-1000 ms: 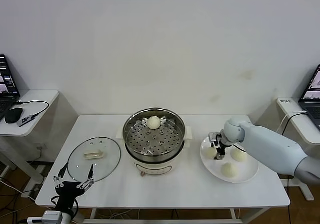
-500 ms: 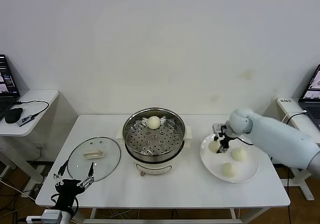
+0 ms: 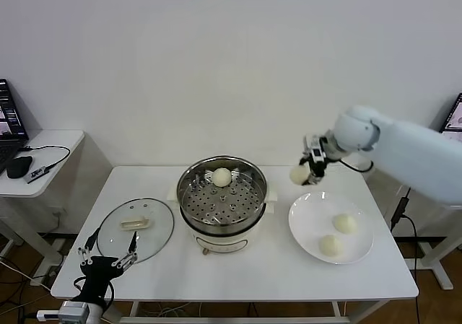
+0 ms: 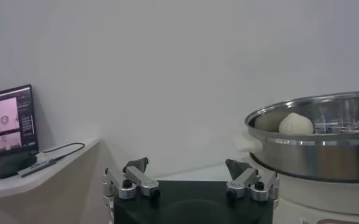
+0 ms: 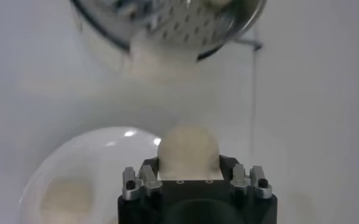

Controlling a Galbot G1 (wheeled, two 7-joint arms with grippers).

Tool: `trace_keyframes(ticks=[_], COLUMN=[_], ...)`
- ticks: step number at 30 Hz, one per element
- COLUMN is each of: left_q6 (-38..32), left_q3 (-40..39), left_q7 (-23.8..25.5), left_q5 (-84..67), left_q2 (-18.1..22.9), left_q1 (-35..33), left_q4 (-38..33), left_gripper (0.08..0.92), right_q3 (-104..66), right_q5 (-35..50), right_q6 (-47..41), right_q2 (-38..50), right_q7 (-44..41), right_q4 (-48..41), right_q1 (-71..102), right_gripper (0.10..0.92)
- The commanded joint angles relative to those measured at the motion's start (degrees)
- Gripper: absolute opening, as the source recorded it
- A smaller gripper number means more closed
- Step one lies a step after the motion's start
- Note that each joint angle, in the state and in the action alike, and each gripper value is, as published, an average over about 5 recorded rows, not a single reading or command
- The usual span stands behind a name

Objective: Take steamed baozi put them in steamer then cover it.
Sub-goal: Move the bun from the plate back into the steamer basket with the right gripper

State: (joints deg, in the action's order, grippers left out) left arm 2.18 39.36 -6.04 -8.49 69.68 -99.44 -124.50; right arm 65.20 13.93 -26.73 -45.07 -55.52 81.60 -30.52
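My right gripper (image 3: 307,167) is shut on a cream-white baozi (image 3: 299,174) and holds it in the air above the table, between the steamer and the white plate; the same baozi (image 5: 188,152) fills its jaws in the right wrist view. One baozi (image 3: 221,177) lies at the back of the steel steamer basket (image 3: 223,197) and shows in the left wrist view (image 4: 295,124). Two baozi (image 3: 345,224) (image 3: 330,245) lie on the white plate (image 3: 303,226). The glass cover (image 3: 136,228) lies flat left of the steamer. My left gripper (image 3: 108,260) is open and empty, near the table's front left edge.
A side table (image 3: 40,162) with a laptop, mouse and cable stands at the far left. Another laptop (image 3: 455,120) sits at the far right. The white wall runs behind the table.
My right gripper has closed on a baozi on the plate and lifted it up and back, toward the steamer. The plate now holds two buns. The left arm has barely moved.
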Motion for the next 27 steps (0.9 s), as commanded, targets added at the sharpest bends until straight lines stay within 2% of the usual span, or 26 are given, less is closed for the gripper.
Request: trace_keyframes(ticks=[1,10,27], left_q6=[0.04,-0.07,-0.11], left_q3=[0.17,1.69,2.01], left_q7=[-0.01,0.05,0.12], left_q5=[-0.05,-0.36,-0.57], left_q2=[-0.12,0.19,0.78], left_q1=[0.11,0.25,0.74], left_q4=[0.19,0.6,0.69], left_gripper=[0.823,0.823,0.823], right_q3=[4.62,3.28,3.37], right_q5=[15.96,16.92,12.08], right_q6=[-6.61,-8.89,-9.91], right_q2=[-18.71,-33.07,-41.89], right_q7=[4.5,7.79,10.41], right_q4=[-1.37,-11.35,-22.42], right_q1=[-9.27,-0.14,8.24], right_gripper=[0.619,0.62,0.627])
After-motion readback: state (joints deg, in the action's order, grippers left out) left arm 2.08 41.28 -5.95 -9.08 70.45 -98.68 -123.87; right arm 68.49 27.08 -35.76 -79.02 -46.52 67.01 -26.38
